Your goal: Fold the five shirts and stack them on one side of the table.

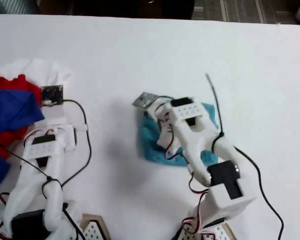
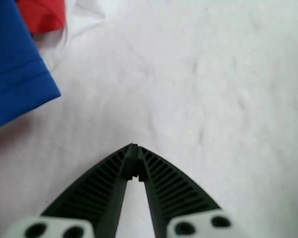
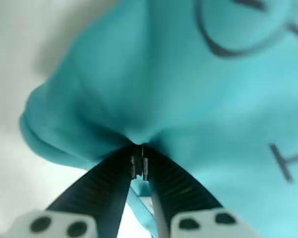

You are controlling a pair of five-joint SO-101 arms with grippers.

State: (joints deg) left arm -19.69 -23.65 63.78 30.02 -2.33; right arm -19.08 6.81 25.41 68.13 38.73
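Your right end effector (image 3: 137, 167) pinches teal shirt (image 3: 188, 99) at edge, likely to pull fold over. Left end effector (image 2: 133, 171) clenched empty near blue shirt (image 2: 15, 74) at left edge, out of way.

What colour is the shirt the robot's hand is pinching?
The shirt in the right hand is turquoise with dark lines; the right wrist view shows it best.

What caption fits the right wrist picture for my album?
The right gripper pinches a fold of the teal shirt.
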